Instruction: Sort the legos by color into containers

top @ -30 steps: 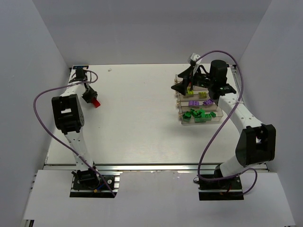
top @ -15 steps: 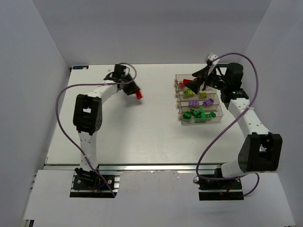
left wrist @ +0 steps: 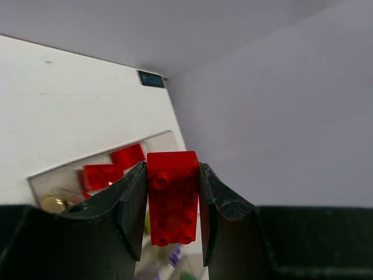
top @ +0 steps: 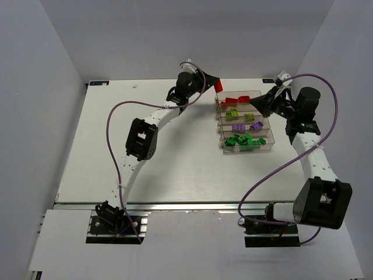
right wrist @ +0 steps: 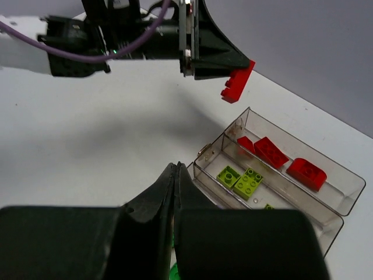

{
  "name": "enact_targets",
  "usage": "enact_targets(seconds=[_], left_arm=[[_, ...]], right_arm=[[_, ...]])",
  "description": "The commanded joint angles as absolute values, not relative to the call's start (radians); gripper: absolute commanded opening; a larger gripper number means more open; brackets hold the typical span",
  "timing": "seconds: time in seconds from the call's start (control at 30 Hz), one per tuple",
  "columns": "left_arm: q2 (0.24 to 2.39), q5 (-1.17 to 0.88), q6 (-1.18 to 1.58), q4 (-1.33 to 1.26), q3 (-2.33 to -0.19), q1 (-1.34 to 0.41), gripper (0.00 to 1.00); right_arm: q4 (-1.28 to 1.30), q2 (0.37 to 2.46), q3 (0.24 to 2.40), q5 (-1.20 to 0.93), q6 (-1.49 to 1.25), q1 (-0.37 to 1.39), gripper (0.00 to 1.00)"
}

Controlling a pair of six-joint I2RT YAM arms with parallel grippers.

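Four bins (top: 269, 143) sit joined in a row on the bench (top: 163, 151), right of centre, stacked front to back, with bricks (top: 245, 141) lying in each. The left gripper (top: 214, 83) hangs at the row's back left corner, a brick (top: 219, 87) between its jaws. The right gripper (top: 259, 104) hangs at the right end of the rear bins.

a white table (top: 145, 151) fills the middle of the top view. plain pale grey walls box it in: a back wall (top: 186, 35) at 12 o'clock, a left wall (top: 29, 116) at 9, a right wall (top: 349, 70) at 3. a small dark label (top: 99, 83) sits at the table's 11 o'clock corner. a metal rail (top: 175, 205) runs along the 6 o'clock edge, with a white panel (top: 192, 245) below it. the light is soft and even, the shadows faint.
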State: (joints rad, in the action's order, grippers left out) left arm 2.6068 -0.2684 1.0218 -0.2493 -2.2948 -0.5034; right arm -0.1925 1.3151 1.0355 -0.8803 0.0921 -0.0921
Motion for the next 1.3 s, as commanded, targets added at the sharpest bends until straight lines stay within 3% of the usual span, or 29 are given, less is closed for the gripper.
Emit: enact_targets(seconds=[0.0,0.77,0.87,0.93,1.0,1.27], left_arm=[[2.640,-0.106,0.997,-0.405,-2.335,-0.523,0.00],[2.753,0.109,0.957,-0.368,-2.418,-0.611,0.01],[2.758,0.130,0.948,-0.338,-2.424,-0.614,0.14],[2.763,0.150,0.939,-0.319,-2.431,-0.614,0.16],[2.772,0.159,0.931,-0.293,-2.444,-0.614,0.27],[2.773,0.156,0.908,-0.239,-2.444,-0.620,0.47]], right_arm=[[-0.239,1.266,1.014,-0.905,0.075,-0.113,0.00],[-0.284,1.227,0.914,-0.920,0.011,-0.173,0.00],[-0.291,1.226,0.916,-0.917,0.008,-0.172,0.00],[-0.291,1.226,0.914,-0.917,0.008,-0.172,0.00],[-0.290,1.224,0.914,-0.917,0.008,-0.173,0.00],[-0.288,1.223,0.914,-0.919,0.008,-0.173,0.00]])
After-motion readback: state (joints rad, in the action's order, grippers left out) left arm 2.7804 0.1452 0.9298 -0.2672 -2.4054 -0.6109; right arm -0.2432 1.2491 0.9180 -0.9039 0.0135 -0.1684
